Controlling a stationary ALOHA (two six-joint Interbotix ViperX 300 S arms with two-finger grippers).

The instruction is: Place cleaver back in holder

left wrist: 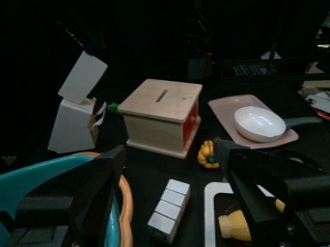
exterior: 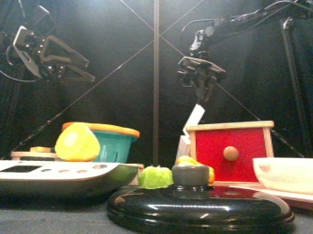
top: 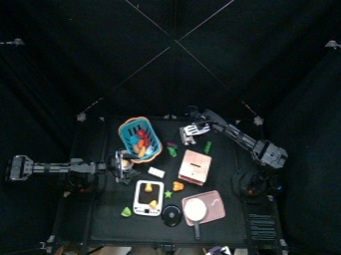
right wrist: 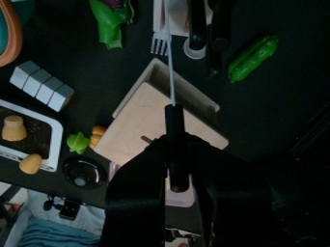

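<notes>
Status: not done, cleaver was not seated and nothing had been let go

- left gripper was parked at its own side of the table, fingers spread as wide as they go, nothing between them; box, holder and cleaver all sat well ahead of its fingertips
- right gripper hung high over the table's back part, pointing down, fingers part-closed and pinching the cleaver's dark handle
- wooden box with the red front stood below the right fingers, just beside the holder; not part of the job, but close enough to be a snag risk on the way down
- holder stood upright directly under the right fingertips; from the left wrist it read as a small pale block with a dark patch on one face
- cleaver hung below the right fingertips, handle up in the pinch, blade down and tilted, its lower edge right at the holder's top

Couldn't tell whether the blade tip had entered the slot or only met the top of the block; the box hid that junction from the front, and the right wrist view saw the blade edge-on only

My read of what was left: straighten the blade, push it down into the slot, open the fingers, lift clear

Cleaver's look: broad flat pale-grey blade, roughly rectangular, matte, no visible marks; edge-on it was a thin light line running out from the fingers; handle short, dark, mostly buried in the grip
</notes>
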